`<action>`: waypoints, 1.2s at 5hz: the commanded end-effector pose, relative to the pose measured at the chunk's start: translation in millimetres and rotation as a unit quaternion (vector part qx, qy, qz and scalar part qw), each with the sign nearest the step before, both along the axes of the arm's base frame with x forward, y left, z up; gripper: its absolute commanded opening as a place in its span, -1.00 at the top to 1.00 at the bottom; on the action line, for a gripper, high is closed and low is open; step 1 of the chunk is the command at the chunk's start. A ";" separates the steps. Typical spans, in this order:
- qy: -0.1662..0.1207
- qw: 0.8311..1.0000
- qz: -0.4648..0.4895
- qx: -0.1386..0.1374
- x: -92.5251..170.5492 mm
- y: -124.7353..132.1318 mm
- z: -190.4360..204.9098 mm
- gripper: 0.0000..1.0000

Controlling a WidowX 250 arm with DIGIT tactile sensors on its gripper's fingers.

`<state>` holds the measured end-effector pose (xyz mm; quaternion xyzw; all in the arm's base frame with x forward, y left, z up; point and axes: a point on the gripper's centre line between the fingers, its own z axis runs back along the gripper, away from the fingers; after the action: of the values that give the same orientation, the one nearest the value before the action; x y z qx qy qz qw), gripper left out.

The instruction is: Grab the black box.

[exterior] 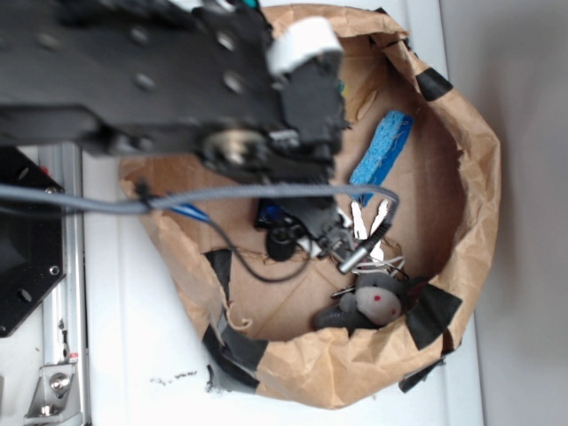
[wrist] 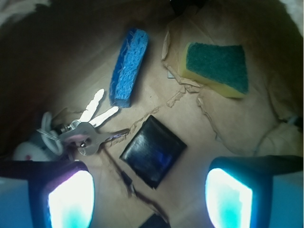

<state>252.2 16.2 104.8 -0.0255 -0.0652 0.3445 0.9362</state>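
Nearest the wrist camera, the gripper (wrist: 149,194) is seen with its 2 translucent pads (wrist: 71,199) spread wide, and nothing is held between them. Just beyond, roughly centred between the pads and slightly toward the left one, the small glossy black square box (wrist: 153,151) lies flat on the brown paper floor, turned diamond-wise, so a wrist rotation is judged necessary. Farther off, the silver keys (wrist: 90,124), blue sponge (wrist: 128,66) and green-and-yellow sponge (wrist: 216,69) are found.
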 end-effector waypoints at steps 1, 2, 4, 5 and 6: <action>-0.055 0.997 -0.045 0.009 24.8 14.0 -14.2 -1.00; -0.057 0.998 -0.017 0.016 27.9 21.3 -29.2 -1.00; -0.036 0.998 -0.025 0.050 12.6 34.6 -47.1 -1.00; -0.035 0.997 -0.035 0.065 9.8 36.3 -55.6 -1.00; -0.033 0.996 -0.047 0.072 10.0 34.9 -58.0 -1.00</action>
<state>254.2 41.7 35.8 0.0320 -0.1069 0.2918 0.9499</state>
